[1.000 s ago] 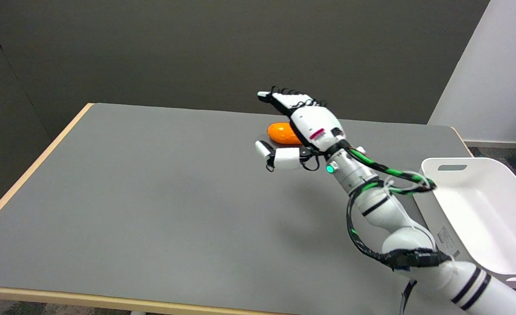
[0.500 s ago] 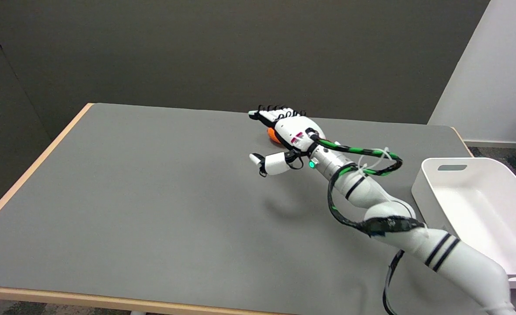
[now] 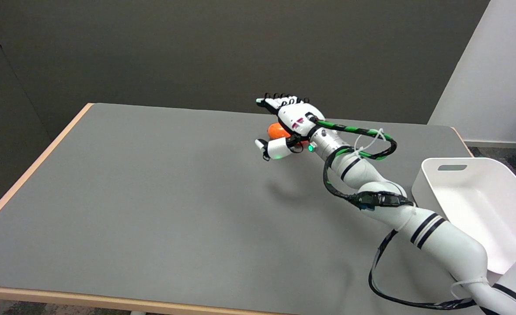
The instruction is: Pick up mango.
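The orange mango (image 3: 276, 130) lies on the grey table (image 3: 153, 188) toward its far edge, and only its left end shows from behind my right hand (image 3: 289, 124). The hand hovers over and in front of it with the fingers (image 3: 280, 103) stretched out to the left above the fruit. The thumb (image 3: 273, 149) is held apart on the near side. The mango sits in the gap between thumb and fingers. I cannot see whether the palm touches it, and nothing is gripped.
A white plastic bin (image 3: 481, 210) stands at the table's right edge, beside my forearm. A black-and-green cable (image 3: 363, 131) loops off the wrist. A dark wall stands behind the table's far edge.
The arm has stretched farther across the table, carrying the hand up to the mango. In the last half second the hand moved toward the table's far edge, and the thumb came closer to the fruit.
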`<act>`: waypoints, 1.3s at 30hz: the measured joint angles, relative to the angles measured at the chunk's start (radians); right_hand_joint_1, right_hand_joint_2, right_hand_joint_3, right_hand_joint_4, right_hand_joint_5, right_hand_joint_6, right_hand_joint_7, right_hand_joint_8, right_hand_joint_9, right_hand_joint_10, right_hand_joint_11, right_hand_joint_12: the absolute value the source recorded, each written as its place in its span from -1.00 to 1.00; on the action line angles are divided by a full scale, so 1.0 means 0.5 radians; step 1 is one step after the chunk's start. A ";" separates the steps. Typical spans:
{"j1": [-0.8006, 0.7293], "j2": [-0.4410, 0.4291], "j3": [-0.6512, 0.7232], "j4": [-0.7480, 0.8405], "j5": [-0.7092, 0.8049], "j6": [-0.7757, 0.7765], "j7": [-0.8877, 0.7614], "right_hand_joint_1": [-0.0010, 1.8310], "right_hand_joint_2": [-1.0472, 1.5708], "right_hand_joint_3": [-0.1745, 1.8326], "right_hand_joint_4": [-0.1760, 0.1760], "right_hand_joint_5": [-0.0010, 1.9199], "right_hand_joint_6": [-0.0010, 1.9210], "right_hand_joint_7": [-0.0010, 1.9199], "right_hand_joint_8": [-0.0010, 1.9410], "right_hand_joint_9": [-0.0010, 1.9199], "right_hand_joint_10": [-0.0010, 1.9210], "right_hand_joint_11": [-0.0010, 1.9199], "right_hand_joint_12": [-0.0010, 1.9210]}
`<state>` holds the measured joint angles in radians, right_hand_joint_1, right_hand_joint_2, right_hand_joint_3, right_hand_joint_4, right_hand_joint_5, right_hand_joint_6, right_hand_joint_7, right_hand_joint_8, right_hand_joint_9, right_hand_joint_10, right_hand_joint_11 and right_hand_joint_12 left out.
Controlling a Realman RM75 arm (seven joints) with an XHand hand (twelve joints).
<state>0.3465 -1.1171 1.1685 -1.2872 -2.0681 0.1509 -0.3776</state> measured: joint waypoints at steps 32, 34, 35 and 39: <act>0.051 -0.019 0.102 0.073 0.074 -0.029 -0.130 -0.45 0.29 0.05 0.21 -0.88 -0.66 -0.76 -0.71 -0.82 -0.33 -0.89 0.27; 0.051 -0.019 0.104 0.076 0.075 -0.029 -0.131 -0.45 0.29 0.05 0.21 -0.88 -0.66 -0.76 -0.71 -0.82 -0.33 -0.89 0.27; 0.051 -0.018 0.105 0.077 0.075 -0.029 -0.132 -0.45 0.29 0.05 0.21 -0.88 -0.66 -0.76 -0.71 -0.82 -0.33 -0.89 0.27; 0.051 -0.014 0.109 0.082 0.076 -0.029 -0.134 -0.45 0.30 0.05 0.21 -0.88 -0.66 -0.76 -0.71 -0.82 -0.33 -0.89 0.27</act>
<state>0.3719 -1.1242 1.2228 -1.2465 -2.0298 0.1364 -0.4444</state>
